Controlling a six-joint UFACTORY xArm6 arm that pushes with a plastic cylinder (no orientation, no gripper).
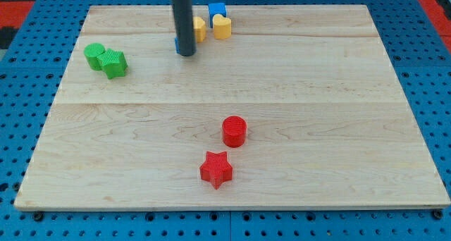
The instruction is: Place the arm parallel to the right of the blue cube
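Observation:
A blue cube [217,9] sits near the board's top edge, just left of centre. A yellow heart-shaped block [222,27] touches its lower side. A second yellow block [200,29] lies left of the heart, partly hidden by my rod. My tip [186,53] rests on the board below and to the left of the blue cube, next to the second yellow block. A sliver of another blue block [177,42] shows at the rod's left edge; its shape is hidden.
Two green blocks [95,56] [115,63] touch each other at the view's left. A red cylinder [234,131] and a red star [215,170] lie at lower centre. The wooden board [338,114] lies on a blue pegboard.

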